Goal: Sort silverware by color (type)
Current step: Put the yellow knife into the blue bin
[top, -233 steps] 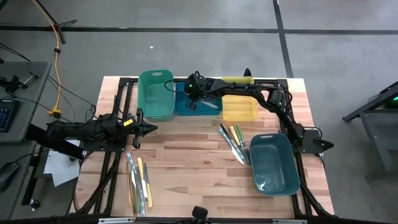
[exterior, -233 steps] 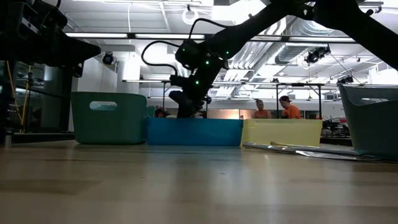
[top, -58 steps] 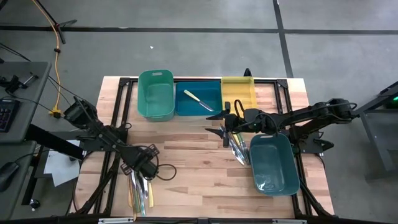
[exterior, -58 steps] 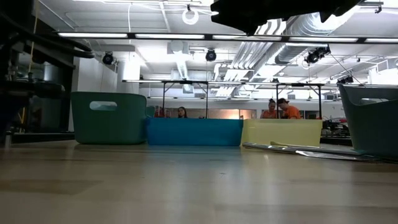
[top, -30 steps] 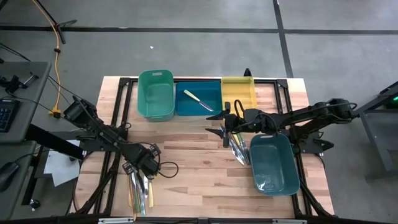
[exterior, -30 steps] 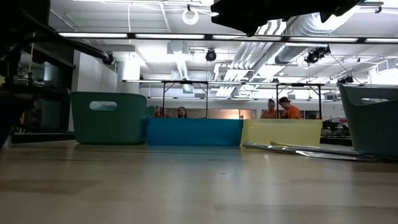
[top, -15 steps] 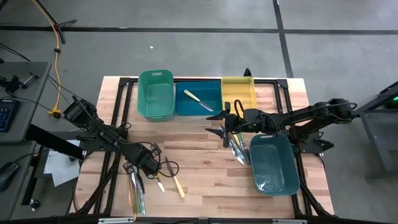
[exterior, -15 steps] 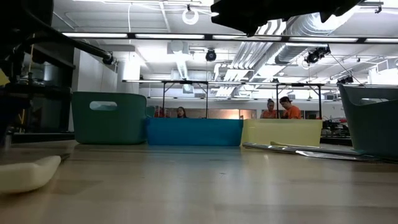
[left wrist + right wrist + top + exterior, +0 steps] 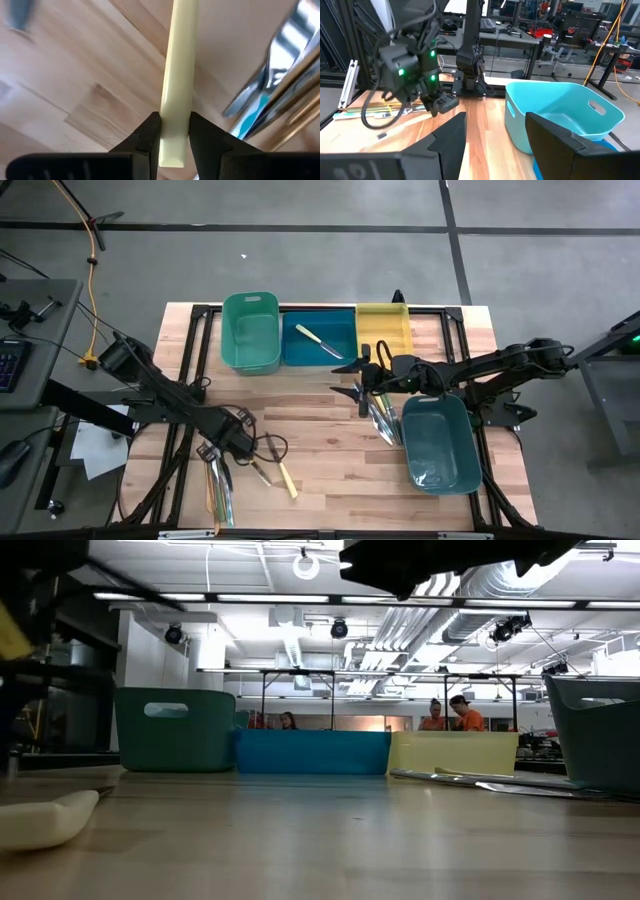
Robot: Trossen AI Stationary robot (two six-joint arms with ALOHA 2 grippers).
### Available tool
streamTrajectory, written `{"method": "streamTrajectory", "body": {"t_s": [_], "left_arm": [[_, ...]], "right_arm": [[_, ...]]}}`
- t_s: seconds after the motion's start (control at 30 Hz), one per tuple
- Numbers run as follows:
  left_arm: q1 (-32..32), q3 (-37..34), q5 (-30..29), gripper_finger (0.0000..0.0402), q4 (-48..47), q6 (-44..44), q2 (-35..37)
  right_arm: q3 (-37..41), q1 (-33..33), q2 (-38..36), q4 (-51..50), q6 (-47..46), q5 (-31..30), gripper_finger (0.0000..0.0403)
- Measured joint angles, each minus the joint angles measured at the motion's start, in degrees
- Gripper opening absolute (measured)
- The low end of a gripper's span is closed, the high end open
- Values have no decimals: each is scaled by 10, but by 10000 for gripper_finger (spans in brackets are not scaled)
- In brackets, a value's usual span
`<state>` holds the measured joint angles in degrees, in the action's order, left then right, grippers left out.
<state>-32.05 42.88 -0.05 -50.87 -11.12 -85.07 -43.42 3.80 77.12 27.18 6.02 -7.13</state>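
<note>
Two heaps of silverware are left on the table: one at the near left edge [image 9: 220,485], one just beside the teal bin [image 9: 437,442] on the right [image 9: 378,412]. We have our left gripper [image 9: 174,131] low over the left heap, its fingers clamped on the end of a pale yellow handle [image 9: 178,75], so that one piece comes clear of the tangle of silvery pieces [image 9: 272,85] beside it. Another yellow-handled utensil [image 9: 282,476] lies loose on the wood just beside that heap. We judge the held piece belongs in the blue bin [image 9: 384,332] at the far edge. Our right gripper [image 9: 358,378] waits over the right heap with fingers spread, nothing between them. One knife [image 9: 319,342] already lies in the blue bin [image 9: 345,325].
</note>
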Motion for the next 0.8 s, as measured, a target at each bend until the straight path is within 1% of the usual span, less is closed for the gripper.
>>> {"method": "streamTrajectory", "body": {"t_s": [0.17, 0.3, 0.37, 0.47, 0.53, 0.63, 0.73, 0.8], "left_arm": [[6, 13, 29, 76, -29, 77, 39], [6, 24, 36, 76, -43, 145, 85], [7, 28, 29, 76, -34, 180, 118], [15, 27, -5, 76, -1, 214, 172], [21, 20, -48, 76, 48, 217, 214], [36, -9, -119, 76, 150, 192, 281], [61, -62, -173, 76, 288, 144, 340], [81, -109, -195, 76, 405, 111, 368]], "right_arm": [[0, 0, 0, -3, 0, 0, 200], [0, 0, 0, -4, 0, 0, 200], [0, 0, 0, -4, 0, 0, 200], [0, 0, 0, -4, 0, 0, 200], [0, 0, 0, -4, 0, 0, 200], [0, 0, 0, 0, 0, 0, 200], [0, 0, 0, 0, 0, 0, 200], [0, 0, 0, 0, 0, 0, 200]]}}
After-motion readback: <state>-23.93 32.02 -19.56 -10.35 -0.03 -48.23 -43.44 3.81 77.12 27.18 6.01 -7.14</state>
